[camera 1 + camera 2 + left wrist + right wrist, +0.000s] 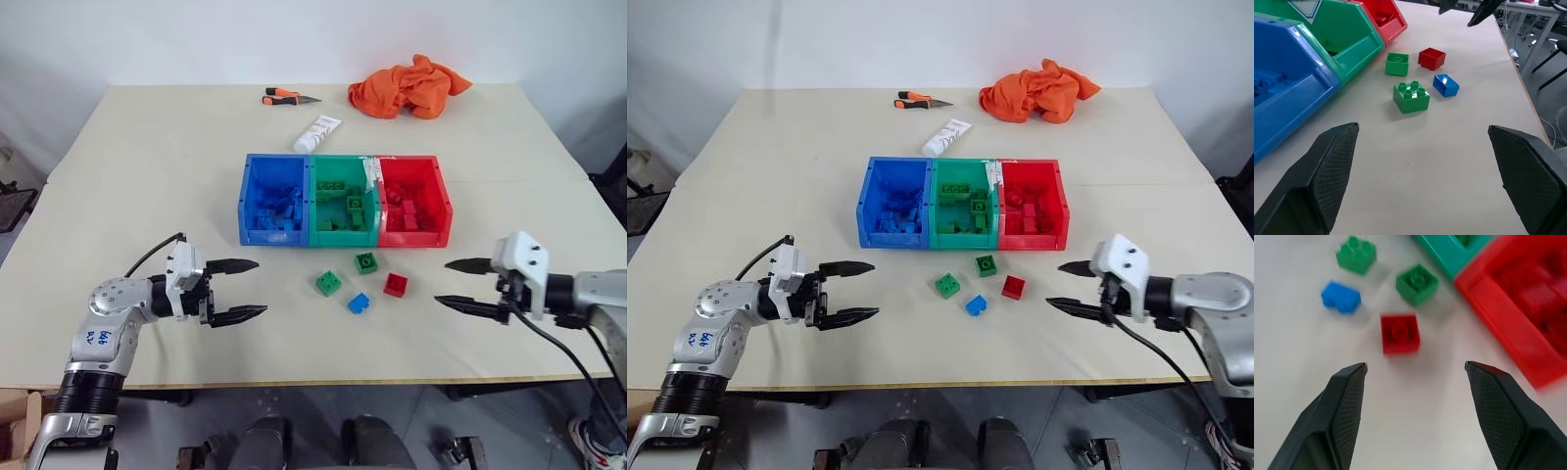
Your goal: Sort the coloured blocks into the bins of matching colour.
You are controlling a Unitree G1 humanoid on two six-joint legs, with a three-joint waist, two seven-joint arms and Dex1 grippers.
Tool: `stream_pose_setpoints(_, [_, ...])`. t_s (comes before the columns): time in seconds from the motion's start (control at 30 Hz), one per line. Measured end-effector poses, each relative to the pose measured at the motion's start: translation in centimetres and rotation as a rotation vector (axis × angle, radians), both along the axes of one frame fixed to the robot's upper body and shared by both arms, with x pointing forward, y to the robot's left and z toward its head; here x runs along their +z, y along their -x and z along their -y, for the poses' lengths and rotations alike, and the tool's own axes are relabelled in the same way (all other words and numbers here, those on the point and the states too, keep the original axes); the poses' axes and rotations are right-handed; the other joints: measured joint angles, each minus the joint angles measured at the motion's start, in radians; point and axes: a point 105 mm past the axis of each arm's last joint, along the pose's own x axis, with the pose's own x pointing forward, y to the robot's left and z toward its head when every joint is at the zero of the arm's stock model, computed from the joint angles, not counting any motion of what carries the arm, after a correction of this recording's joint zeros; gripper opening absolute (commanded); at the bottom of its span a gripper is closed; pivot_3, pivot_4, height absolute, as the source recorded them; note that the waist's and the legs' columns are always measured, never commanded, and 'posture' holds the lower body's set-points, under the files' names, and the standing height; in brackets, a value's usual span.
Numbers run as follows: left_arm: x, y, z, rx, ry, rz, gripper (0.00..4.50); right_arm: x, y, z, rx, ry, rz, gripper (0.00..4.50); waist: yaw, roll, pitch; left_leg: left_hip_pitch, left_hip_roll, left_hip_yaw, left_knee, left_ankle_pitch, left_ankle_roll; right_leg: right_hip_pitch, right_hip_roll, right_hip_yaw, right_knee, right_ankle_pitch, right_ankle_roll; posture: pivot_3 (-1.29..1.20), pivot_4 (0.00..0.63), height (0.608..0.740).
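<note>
Four loose blocks lie on the table in front of the bins: a green one [328, 283], a second green one [366, 262], a blue one [360, 304] and a red one [396, 285]. The joined bins stand behind them: blue [246, 201], green [343, 238] and red [446, 208], each holding several blocks of its own colour. My left gripper [248, 289] hovers open at the left of the loose blocks, pointing toward them. At their right, my right gripper [453, 283] is open too, and the red block [1400, 334] lies just beyond its fingertips.
At the table's far side lie an orange cloth [409, 86], orange-handled pliers [288, 96] and a white tube [317, 133]. A white label strip [372, 173] sits between the green and red bins. The table's front edge runs just below both grippers.
</note>
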Motion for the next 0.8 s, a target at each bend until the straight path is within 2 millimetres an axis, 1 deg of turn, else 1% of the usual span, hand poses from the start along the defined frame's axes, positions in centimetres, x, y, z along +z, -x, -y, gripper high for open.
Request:
stream_pose_setpoints(0.13, [0.0, 0.1, 0.0, 0.002, -0.001, 0.001, 4.50, -1.6, -1.5, -1.3, 0.010, -0.004, -0.036, 3.34, 0.000, 0.000, 0.000, 0.000, 0.000, 0.000, 0.000, 0.000, 0.000, 0.000, 0.000, 0.000, -0.001, 0.000, 0.000, 0.00, 0.150, 0.740])
stream_pose_setpoints(0.3, [0.2, 0.4, 0.2, 0.007, -0.003, 0.009, 4.50, -3.3, -2.3, -3.2, 0.056, 0.010, -0.079, 3.34, -0.001, 0.000, 0.000, -0.001, 0.000, -0.001, 0.000, 0.000, 0.000, 0.000, 0.000, -0.001, 0.000, 0.000, 0.000, 0.00, 0.150, 0.740])
stream_pose_setpoints(0.4, [-0.1, 0.7, 0.1, 0.016, -0.005, -0.002, 4.50, -4.1, -2.6, -3.1, 0.048, 0.041, -0.101, 2.69, 0.000, 0.000, 0.000, -0.001, 0.000, -0.001, 0.000, 0.000, 0.000, 0.000, 0.000, -0.001, -0.001, 0.000, 0.000, 0.00, 0.150, 0.740])
stream_pose_setpoints(0.47, [0.0, 0.8, 0.1, 0.019, -0.006, 0.001, 4.50, -4.5, -2.6, -3.2, 0.046, 0.046, -0.110, 2.03, 0.000, 0.000, 0.000, -0.001, 0.000, -0.001, 0.000, 0.000, 0.000, 0.000, 0.000, -0.001, -0.001, 0.000, 0.000, 0.00, 0.150, 0.740])
stream_pose_setpoints(0.53, [0.1, 0.8, -0.1, 0.032, -0.003, 0.000, 4.50, -4.4, -2.6, -3.4, 0.052, 0.040, -0.109, 1.45, 0.000, 0.000, 0.000, -0.001, 0.000, -0.001, 0.000, 0.000, 0.000, 0.000, 0.000, -0.001, 0.000, 0.000, 0.000, 0.00, 0.150, 0.740])
stream_pose_setpoints(0.7, [0.0, 0.8, -0.3, 0.042, -0.003, -0.008, 4.50, -3.3, -2.7, -3.5, 0.050, 0.027, -0.069, 1.46, -0.001, 0.001, 0.000, -0.001, 0.000, -0.001, 0.000, 0.000, 0.000, 0.000, 0.000, -0.001, 0.000, 0.000, 0.000, 0.00, 0.150, 0.740])
stream_pose_setpoints(0.77, [0.0, 0.8, -0.3, 0.042, -0.003, -0.009, 4.50, -2.0, -3.5, -3.5, 0.024, 0.013, -0.030, 1.46, -0.002, 0.001, 0.001, -0.001, 0.000, -0.001, 0.000, 0.000, 0.000, 0.000, 0.000, -0.001, -0.001, 0.000, 0.000, 0.00, 0.150, 0.740])
stream_pose_setpoints(0.8, [0.0, 0.8, -0.3, 0.042, -0.003, -0.008, 4.50, -0.7, -4.1, -3.5, 0.006, -0.007, 0.015, 1.46, -0.003, 0.002, 0.001, -0.001, 0.000, -0.001, 0.000, 0.000, 0.000, -0.001, 0.000, -0.001, 0.000, 0.000, 0.000, 0.00, 0.150, 0.740])
